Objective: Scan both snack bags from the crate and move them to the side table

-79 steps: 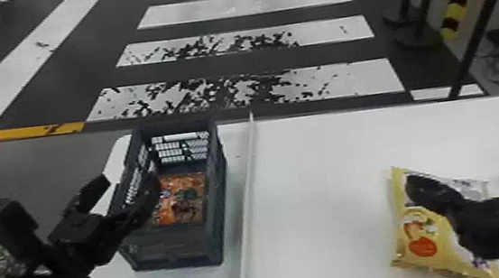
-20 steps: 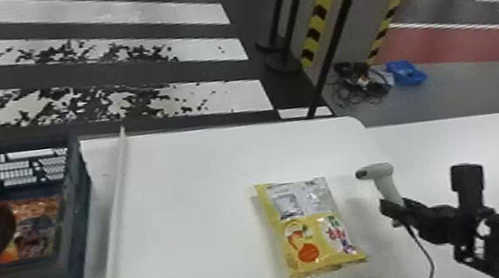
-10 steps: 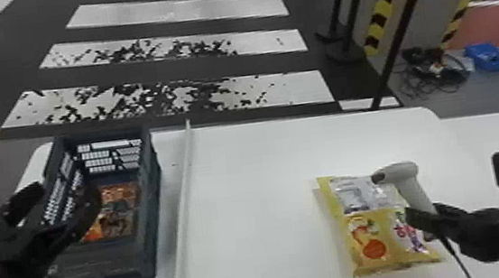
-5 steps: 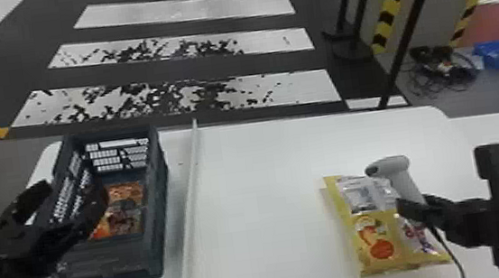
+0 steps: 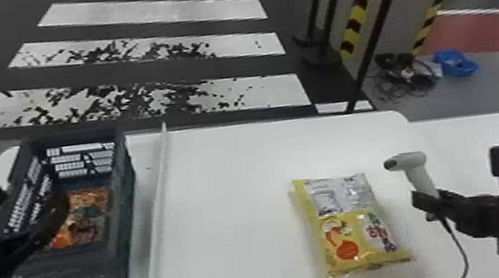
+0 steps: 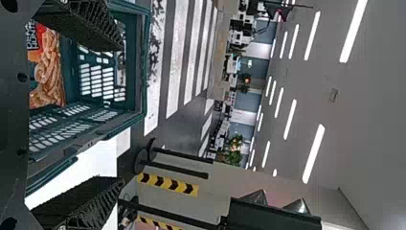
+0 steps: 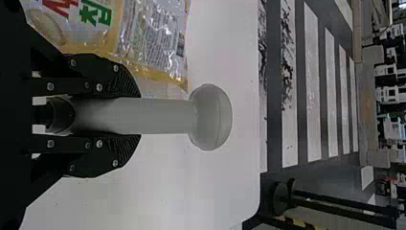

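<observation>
Biggest first: the white counter [image 5: 227, 225] carries the lot. A pale strip [image 5: 159, 206] runs along it between crate and scan spot, probably marking off a scanning area.

The crate [image 5: 74, 273] is on the robot's left, and I'd guess that's so the left arm can do the picking. The yellow snack bag [image 5: 350, 228] lies flat on the counter, silvery panel at the far end — flat should help the scanner read it, if the code's there. The orange snack bag [image 5: 89, 210] is down in the crate, so that one looks like the next pick.

The left end effector [image 6: 118, 114] hangs by the crate, fingers well apart with nothing gripped. The right end effector [image 7: 139, 115] is clamped on the handle of the scanner [image 5: 419, 177], which makes sense: head's up and free, nose facing the yellow bag's side. Smallest thing is the cord [image 5: 458, 242] trailing below — might snag if that arm swings wide.
</observation>
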Robot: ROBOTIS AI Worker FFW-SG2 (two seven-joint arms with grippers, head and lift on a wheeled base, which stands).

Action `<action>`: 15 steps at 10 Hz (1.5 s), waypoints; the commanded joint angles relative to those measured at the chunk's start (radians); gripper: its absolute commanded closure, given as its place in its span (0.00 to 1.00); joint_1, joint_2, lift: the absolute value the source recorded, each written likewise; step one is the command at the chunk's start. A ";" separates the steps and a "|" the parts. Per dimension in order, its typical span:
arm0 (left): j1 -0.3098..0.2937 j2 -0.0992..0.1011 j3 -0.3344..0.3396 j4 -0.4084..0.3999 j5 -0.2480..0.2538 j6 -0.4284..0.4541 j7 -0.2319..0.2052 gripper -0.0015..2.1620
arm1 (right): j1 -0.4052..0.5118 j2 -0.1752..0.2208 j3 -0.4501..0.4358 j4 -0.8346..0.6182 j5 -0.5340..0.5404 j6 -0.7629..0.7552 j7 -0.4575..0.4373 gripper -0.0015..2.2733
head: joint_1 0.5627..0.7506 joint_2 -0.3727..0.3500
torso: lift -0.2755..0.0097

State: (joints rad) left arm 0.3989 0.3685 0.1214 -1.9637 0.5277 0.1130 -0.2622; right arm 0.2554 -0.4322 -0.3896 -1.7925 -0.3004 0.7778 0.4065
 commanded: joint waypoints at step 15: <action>0.008 0.000 0.012 0.012 0.014 -0.028 -0.006 0.01 | 0.134 0.070 -0.031 -0.070 -0.082 -0.254 0.083 0.02 | 0.70 0.19 | 0.63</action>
State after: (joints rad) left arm 0.4074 0.3681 0.1348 -1.9526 0.5415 0.0852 -0.2684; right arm 0.3666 -0.3839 -0.4213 -1.7854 -0.3783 0.4760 0.4893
